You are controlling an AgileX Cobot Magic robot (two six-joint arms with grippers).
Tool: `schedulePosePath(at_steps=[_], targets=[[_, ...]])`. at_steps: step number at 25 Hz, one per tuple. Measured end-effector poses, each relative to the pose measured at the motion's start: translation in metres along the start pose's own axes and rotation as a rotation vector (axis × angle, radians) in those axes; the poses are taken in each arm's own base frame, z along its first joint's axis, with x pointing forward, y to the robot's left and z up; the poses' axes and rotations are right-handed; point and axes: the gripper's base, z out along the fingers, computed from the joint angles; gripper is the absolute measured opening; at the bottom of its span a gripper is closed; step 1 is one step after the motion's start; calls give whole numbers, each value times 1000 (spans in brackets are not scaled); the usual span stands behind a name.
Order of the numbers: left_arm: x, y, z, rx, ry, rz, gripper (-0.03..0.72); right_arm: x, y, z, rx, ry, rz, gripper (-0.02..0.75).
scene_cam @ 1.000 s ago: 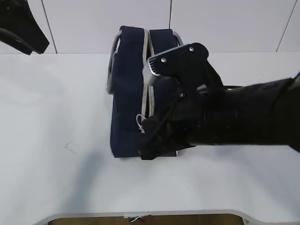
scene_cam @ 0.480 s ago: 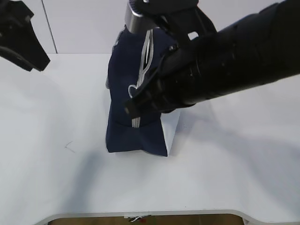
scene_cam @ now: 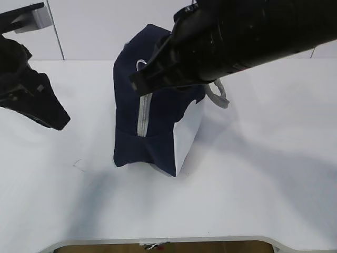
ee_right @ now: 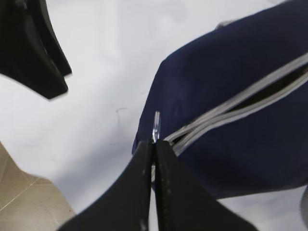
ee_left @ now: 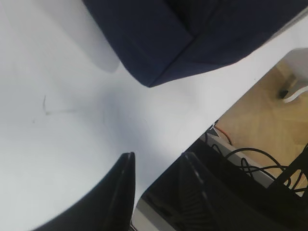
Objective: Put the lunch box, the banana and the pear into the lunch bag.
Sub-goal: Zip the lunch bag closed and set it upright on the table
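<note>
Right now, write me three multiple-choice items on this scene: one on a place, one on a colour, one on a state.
1. Where is the boxy navy-blue fabric lunch bag?
A. On the white table
B. On the floor
C. On a shelf

2. What colour is the bag's end panel?
A. Red
B. White
C. Green

3. How is the black right gripper?
A. Wide open above the table
B. Holding a banana
C. Shut on the metal ring pull

Answers: 1 A, the bag's base rests on the tabletop. 2 B, the panel beside the grey zipper is white. 3 C, the right wrist view shows the fingertips pinched together on the ring.
</note>
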Motion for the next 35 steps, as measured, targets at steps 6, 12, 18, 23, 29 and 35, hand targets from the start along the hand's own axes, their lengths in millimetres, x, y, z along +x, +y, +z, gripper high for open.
schedulePosePath(at_steps=[6, 12, 18, 23, 29, 35], targets=[[1, -2, 15, 70, -102, 133, 258, -3, -2, -2, 22, -12, -40, 13], [-6, -5, 16, 105, -198, 206, 367, -4, -2, -2, 24, -19, -6, 13], [-12, -6, 17, 123, -264, 234, 385, -5, -1, -2, 5, -28, 59, 13], [-17, -2, 28, 150, -279, 246, 389, -9, 1, -4, -18, -45, 106, 13], [-23, 3, 40, 171, -311, 272, 387, -18, 2, -8, -28, -77, 122, 13], [-24, 4, 47, 200, -297, 262, 90, -17, 2, -8, -25, -75, 119, 13]])
